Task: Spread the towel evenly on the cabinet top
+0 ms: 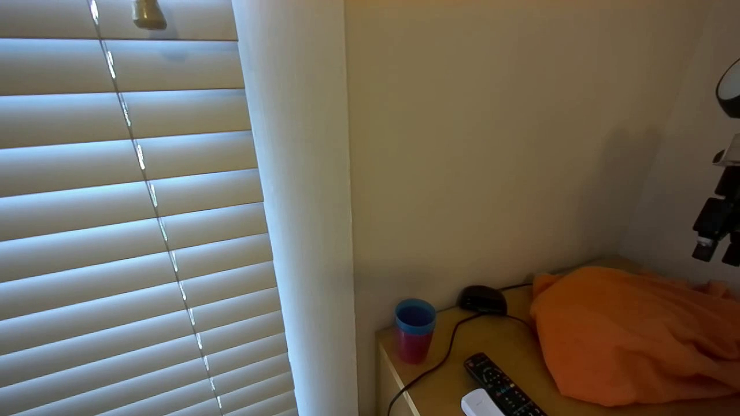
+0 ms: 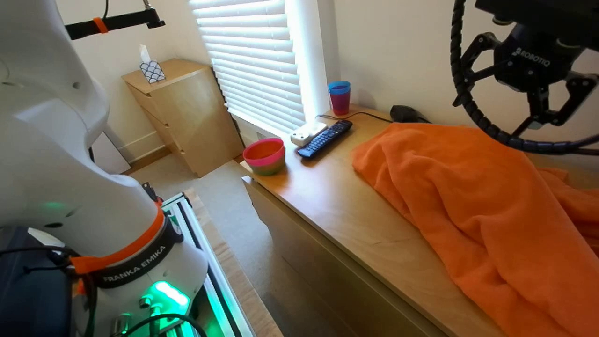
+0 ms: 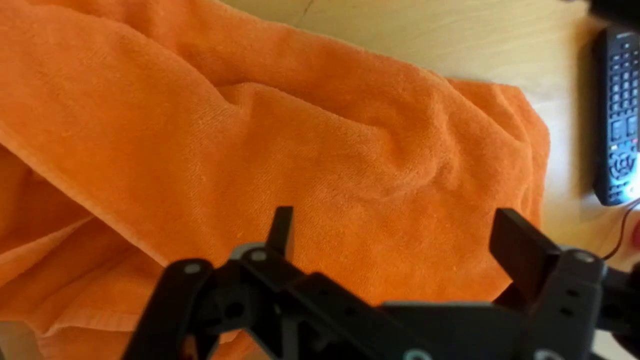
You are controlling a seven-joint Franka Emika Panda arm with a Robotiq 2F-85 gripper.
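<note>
At the bottom of the wrist view, the dark links of the gripper (image 3: 395,225) block part of the towel (image 3: 310,165) from us. Its two fingers stand wide apart, with orange showing through the gap. In that view the remote (image 3: 621,115) is cut off at the right edge, a red sliver (image 3: 636,235) below it is too small to name, and a blurred dark shape (image 3: 617,15) sits in the upper right corner. In an exterior view a black cable (image 2: 457,51) passes over the gripper at the upper right, and the arm (image 2: 51,117) runs off the left side. In an exterior view we get only a slice of the gripper at the right edge, a strip of wall (image 1: 520,144) showing between its tips and the towel. There the white object (image 1: 481,404) at the bottom is cut off, and the black lump (image 1: 483,300) right of the cup (image 1: 415,341) is too dark to make out.

The towel lies on the cabinet top (image 2: 355,201), lower right in both exterior views, where the frame cuts it off. We see it plain and rumpled, with long soft ridges; at the wrist view's left, one layer overlaps deeper folds.
</note>
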